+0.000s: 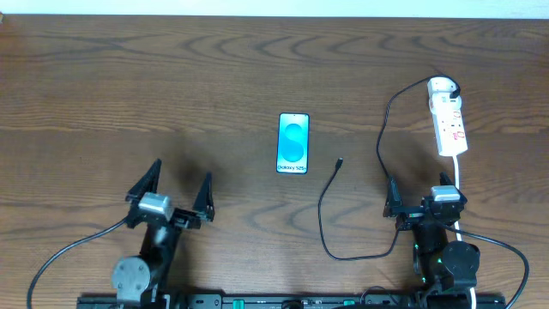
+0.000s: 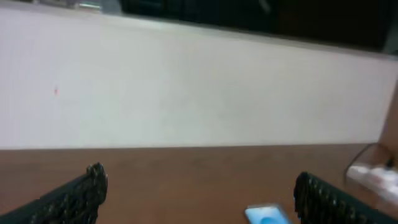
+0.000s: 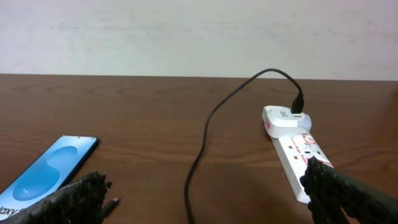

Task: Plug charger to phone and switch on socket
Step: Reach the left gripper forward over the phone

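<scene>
The phone [image 1: 292,143] lies flat at the table's middle, blue screen up; it also shows in the right wrist view [image 3: 46,168] and at the left wrist view's bottom edge [image 2: 267,215]. The charger's black cable [image 1: 330,215] loops from its loose plug tip [image 1: 340,161] to a white adapter [image 1: 441,86] plugged into the far end of the socket [image 1: 450,124]. In the right wrist view the plug tip [image 3: 109,204] lies near my left finger, and the socket [image 3: 298,158] is at right. My left gripper [image 1: 177,184] is open and empty, left of the phone. My right gripper [image 1: 420,193] is open and empty, near the socket's close end.
The socket's thick white cord [image 1: 461,184] runs toward the right arm's base. A white wall [image 3: 199,37] stands beyond the table's far edge. The socket shows blurred at the right in the left wrist view.
</scene>
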`<state>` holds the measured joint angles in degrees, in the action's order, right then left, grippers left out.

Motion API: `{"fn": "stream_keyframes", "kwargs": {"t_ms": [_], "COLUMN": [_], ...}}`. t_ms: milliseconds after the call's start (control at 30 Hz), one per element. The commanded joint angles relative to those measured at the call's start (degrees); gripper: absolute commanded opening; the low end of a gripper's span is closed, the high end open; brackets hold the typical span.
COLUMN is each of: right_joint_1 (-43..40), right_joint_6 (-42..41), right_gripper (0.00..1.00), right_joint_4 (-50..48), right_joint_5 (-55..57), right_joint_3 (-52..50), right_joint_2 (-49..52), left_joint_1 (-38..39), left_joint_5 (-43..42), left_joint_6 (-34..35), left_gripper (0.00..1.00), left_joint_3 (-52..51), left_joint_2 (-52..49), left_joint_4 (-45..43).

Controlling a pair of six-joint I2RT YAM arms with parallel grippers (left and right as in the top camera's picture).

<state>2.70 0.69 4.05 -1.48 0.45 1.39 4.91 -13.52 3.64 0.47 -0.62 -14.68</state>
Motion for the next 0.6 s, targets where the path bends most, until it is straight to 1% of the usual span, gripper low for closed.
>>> {"fn": "stream_keyframes", "kwargs": {"t_ms": [0, 100, 167, 233, 333, 433, 467, 500, 567], "right_joint_1": [-0.4, -0.4, -0.4, -0.4, -0.4, -0.4, -0.4, -0.4, -0.4], "right_joint_6": [0.7, 0.7, 0.7, 0.7, 0.7, 0.7, 0.7, 0.7, 0.7], "right_gripper": [0.99, 0.99, 0.99, 0.99, 0.99, 0.99, 0.99, 0.99, 0.99], "right_joint_4": [0.3, 0.3, 0.3, 0.3, 0.3, 0.3, 0.3, 0.3, 0.3], "right_joint_5": [0.5, 0.5, 0.5, 0.5, 0.5, 0.5, 0.5, 0.5, 0.5], "right_joint_3": [-0.1, -0.1, -0.1, -0.1, -0.1, -0.1, -0.1, -0.1, -0.1], "right_joint_2": [-0.4, -0.4, -0.4, -0.4, -0.4, -0.4, -0.4, -0.4, -0.4], "left_joint_1": [-0.3, -0.3, -0.3, -0.3, -0.3, -0.3, -0.3, -0.3, -0.3], "left_joint_5": [-2.6, -2.8, -2.8, -2.7, -0.6, -1.0, -3.2, -7.2, -21.1], "left_joint_6": [6.0, 7.6, 7.6, 6.0, 3.9, 2.2, 0.8, -0.8, 0.0], "left_gripper": [0.98, 0.98, 0.98, 0.98, 0.98, 0.98, 0.98, 0.98, 0.98], "left_joint_3": [1.7, 5.7, 9.9, 16.3, 28.1, 40.3, 46.9, 51.0, 57.2], "left_joint_2": [0.4, -0.3, -2.1, -6.0, -16.0, -27.7, -33.9, -37.9, -44.4], "left_joint_4": [-3.4, 0.9, 6.4, 14.4, 27.2, 38.2, 43.8, 46.2, 47.9]}}
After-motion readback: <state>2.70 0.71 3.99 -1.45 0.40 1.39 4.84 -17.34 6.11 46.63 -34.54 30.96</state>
